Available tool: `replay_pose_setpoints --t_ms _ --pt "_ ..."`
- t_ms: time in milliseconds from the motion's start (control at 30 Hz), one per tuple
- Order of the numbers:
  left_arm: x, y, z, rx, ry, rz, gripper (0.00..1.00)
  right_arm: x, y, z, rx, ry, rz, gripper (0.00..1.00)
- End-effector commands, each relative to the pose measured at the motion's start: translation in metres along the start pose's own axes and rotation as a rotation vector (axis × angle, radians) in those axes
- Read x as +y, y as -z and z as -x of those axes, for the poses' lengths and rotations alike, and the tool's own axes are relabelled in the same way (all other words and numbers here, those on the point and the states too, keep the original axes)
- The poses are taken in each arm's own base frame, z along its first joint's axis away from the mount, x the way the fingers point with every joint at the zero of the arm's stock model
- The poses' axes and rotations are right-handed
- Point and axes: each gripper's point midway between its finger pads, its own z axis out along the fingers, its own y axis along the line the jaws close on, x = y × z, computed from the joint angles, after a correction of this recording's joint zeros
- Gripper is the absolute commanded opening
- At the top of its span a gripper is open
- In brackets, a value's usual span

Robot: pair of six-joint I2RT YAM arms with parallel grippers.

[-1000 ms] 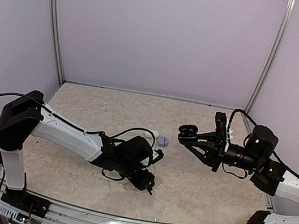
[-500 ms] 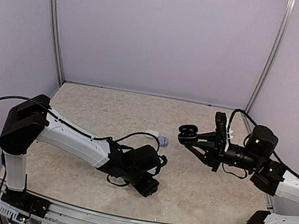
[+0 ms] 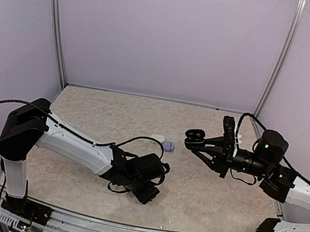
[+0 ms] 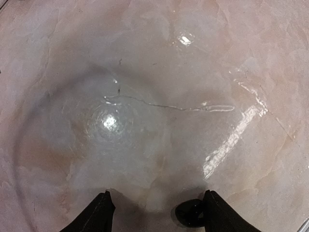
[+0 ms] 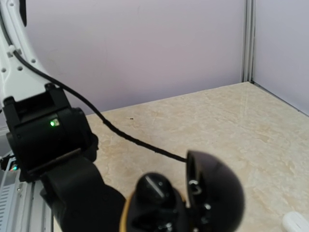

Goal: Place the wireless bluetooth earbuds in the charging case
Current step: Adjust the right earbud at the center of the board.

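Observation:
My right gripper [image 3: 199, 142] is shut on a black charging case [image 3: 195, 136] and holds it above the table at centre right, lid open. In the right wrist view the raised lid [image 5: 215, 192] stands beside a black earbud [image 5: 152, 189] seated in the case; the fingers are hidden under it. My left gripper [image 3: 146, 192] is low over the table near the front centre and open. In the left wrist view a loose black earbud [image 4: 189, 213] lies on the table just inside the right fingertip [image 4: 211, 205], and the rest of the gap is bare.
A white case [image 3: 158, 138] and a lavender case [image 3: 168, 146] lie together mid-table, between the two grippers. A black cable [image 3: 133, 139] loops from the left arm near them. Purple walls close in the back and sides.
The left gripper has opened wider and shifted slightly toward the near edge, its forearm swinging forward. The right arm and the black case have not moved.

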Motion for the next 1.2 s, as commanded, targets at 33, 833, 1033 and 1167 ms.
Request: replay_pose_setpoints --t_ms 33,833,1033,1167 --pt "0.021 0.012 -0.027 0.078 -0.095 0.075 0.64 -0.002 0.003 0.017 -0.041 0.03 -0.01 0.0" --pt "0.002 0.035 0.007 0.128 -0.071 -0.118 0.43 -0.002 0.002 0.017 -0.032 0.034 -0.007 0.0" --pt "-0.001 0.029 0.001 0.185 -0.047 -0.144 0.37 -0.003 0.002 0.017 -0.027 0.036 -0.01 0.0" --pt "-0.003 0.025 -0.002 0.207 -0.042 -0.152 0.35 -0.003 0.002 0.016 -0.026 0.036 -0.01 0.0"
